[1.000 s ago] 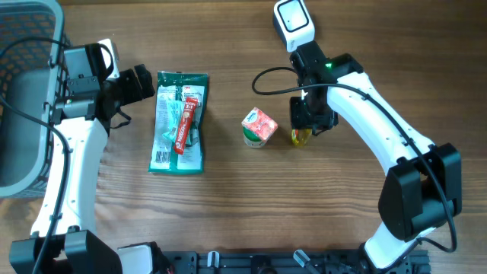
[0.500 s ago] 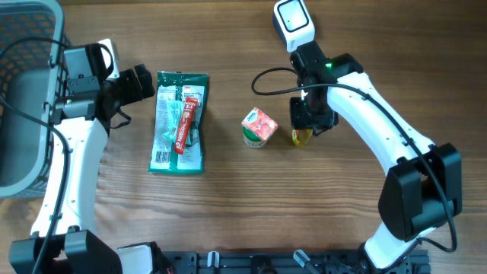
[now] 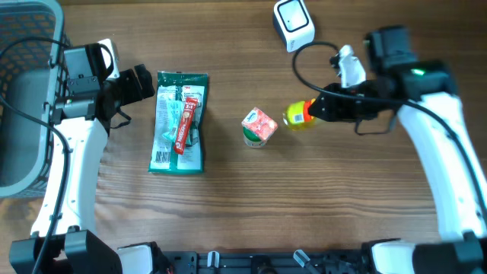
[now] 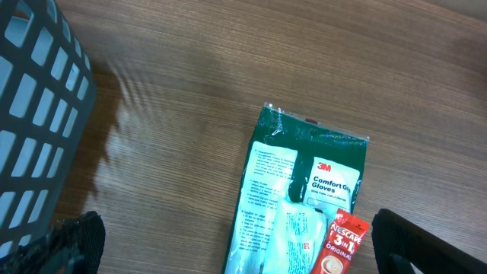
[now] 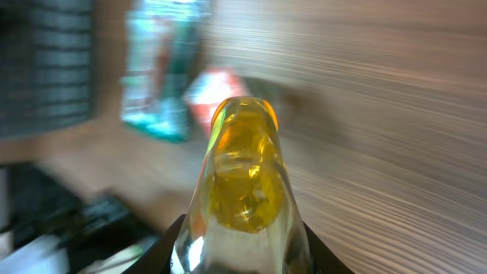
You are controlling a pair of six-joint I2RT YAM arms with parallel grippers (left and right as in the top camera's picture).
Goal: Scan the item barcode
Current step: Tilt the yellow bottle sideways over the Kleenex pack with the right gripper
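On the wooden table (image 3: pixel 251 205), we saw a grey basket (image 3: pixel 23 114) at the far left. Right of it lay a green glove packet (image 3: pixel 167 137) with a red sachet (image 3: pixel 186 125) on top. The left gripper (image 3: pixel 146 84) hung just left of the packet, fingers wide apart and empty. A white scanner (image 3: pixel 294 23) sat at the far edge. Near the centre stood a small carton (image 3: pixel 259 126). Just right of it, the right gripper (image 3: pixel 316 113) clamped a yellow bottle (image 3: pixel 297 116).

Bare wooden tabletop (image 3: pixel 228 205) lies open along the near edge and between the flat green glove packet (image 3: pixel 169 144) and the small green-lidded cup (image 3: pixel 259 127). The yellow clear plastic bottle (image 3: pixel 297 116) crowds the cup's right side; the grey slatted plastic basket (image 3: pixel 34 19) walls off the left.
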